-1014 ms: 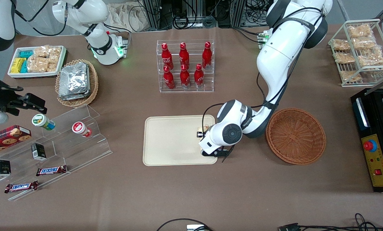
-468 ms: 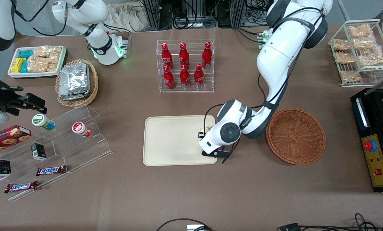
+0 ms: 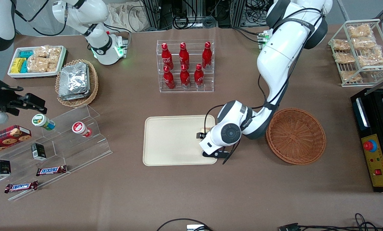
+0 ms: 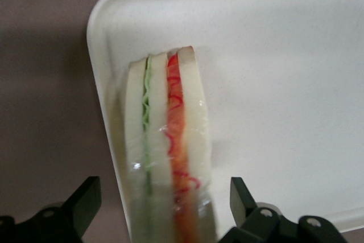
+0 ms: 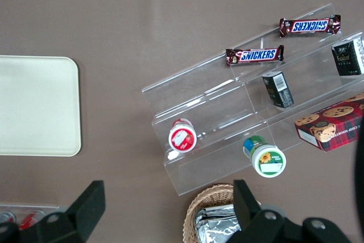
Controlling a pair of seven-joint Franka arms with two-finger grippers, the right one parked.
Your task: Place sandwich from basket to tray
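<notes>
- Hand (image 4: 162,214): fingers (image 4: 85,200) spread wide, clear of the bread on both flanks; low over the tray's edge nearest the basket.
- Sandwich (image 4: 168,146): directly between the fingers, standing on edge on the tray (image 3: 172,141), just inside its rim.
- Change: over the last second the wrist has shifted only slightly; release appears done, with withdrawal remaining.
- Basket (image 3: 295,136): on the tabletop beside the arm, holding nothing.
</notes>
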